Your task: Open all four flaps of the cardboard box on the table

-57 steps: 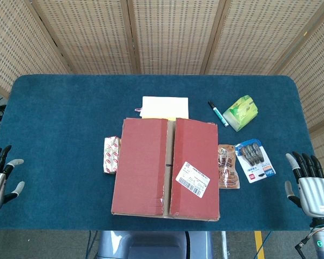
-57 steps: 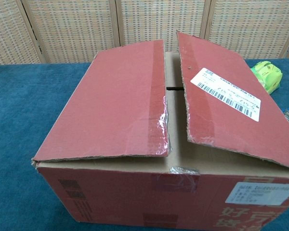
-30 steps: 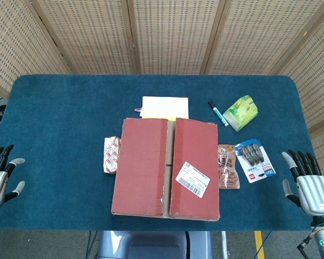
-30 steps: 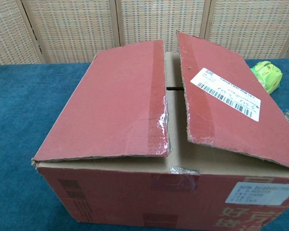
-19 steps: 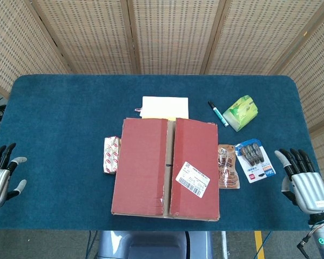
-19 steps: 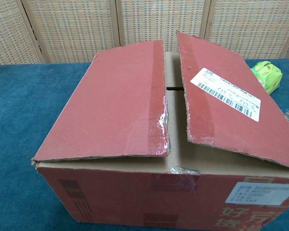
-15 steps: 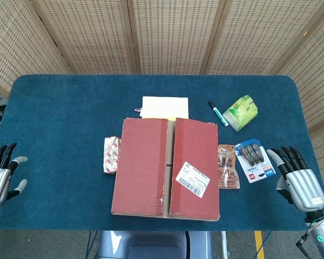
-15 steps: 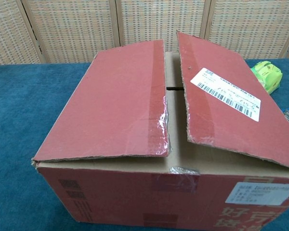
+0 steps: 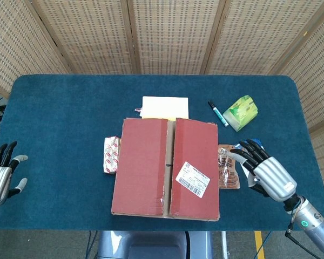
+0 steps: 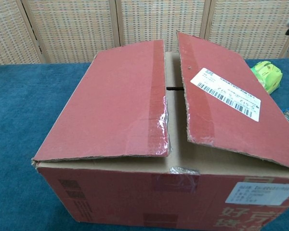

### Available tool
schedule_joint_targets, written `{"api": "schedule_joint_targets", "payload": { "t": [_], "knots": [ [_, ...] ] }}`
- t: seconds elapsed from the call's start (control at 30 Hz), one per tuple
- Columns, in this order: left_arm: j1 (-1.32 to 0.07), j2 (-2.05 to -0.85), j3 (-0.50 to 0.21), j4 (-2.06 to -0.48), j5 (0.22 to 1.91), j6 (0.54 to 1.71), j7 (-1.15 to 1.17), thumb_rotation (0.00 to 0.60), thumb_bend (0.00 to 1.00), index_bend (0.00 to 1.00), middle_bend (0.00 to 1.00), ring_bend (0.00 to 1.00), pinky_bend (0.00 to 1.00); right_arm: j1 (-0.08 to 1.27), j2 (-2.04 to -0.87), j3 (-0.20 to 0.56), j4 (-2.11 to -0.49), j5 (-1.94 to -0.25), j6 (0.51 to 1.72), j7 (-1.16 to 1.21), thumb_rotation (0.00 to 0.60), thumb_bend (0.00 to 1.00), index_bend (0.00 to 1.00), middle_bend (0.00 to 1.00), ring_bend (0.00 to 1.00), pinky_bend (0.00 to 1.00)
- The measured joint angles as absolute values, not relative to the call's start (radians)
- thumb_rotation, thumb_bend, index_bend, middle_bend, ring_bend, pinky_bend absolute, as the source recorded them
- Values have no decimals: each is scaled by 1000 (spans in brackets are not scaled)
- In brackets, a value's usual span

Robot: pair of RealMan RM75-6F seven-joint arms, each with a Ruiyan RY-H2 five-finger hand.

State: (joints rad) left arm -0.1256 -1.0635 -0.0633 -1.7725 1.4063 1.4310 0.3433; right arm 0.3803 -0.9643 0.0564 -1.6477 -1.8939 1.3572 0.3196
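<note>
Looks like the reach-in stage: right hand (image 9: 268, 174), fingers half curled and empty, sits beside the red-brown cardboard box (image 9: 165, 168) and needs to hook its labelled right flap (image 9: 194, 168), I'd say.

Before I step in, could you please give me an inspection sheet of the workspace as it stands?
Surface: blue table.
Job's things: cardboard box; both top flaps lie nearly shut, slightly raised, with a gap between them.
Clutter: white pad, marker, green pack, snack packet, brown pouch.
Hands: left robot hand open at the table's edge; right robot hand half open beside the box.
Cables: wire near right wrist.
Surroundings: wicker screens.
</note>
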Motion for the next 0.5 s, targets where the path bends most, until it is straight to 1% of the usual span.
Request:
{"api": "schedule_joint_targets", "payload": {
  "t": [0.17,0.5],
  "knots": [
    [-128,-1061,-63,-1780,1397,1427,349,600,296,291,47,37,34,452,-968,50,-1663,-1956,1319,363,600,1000,147,202,0,0],
    [-127,-1058,-58,-1789,1369,1413,356,600,297,291,47,38,34,594,-970,48,-1722,-2017,1228,442,600,1000,147,202,0,0]
  ]
}}
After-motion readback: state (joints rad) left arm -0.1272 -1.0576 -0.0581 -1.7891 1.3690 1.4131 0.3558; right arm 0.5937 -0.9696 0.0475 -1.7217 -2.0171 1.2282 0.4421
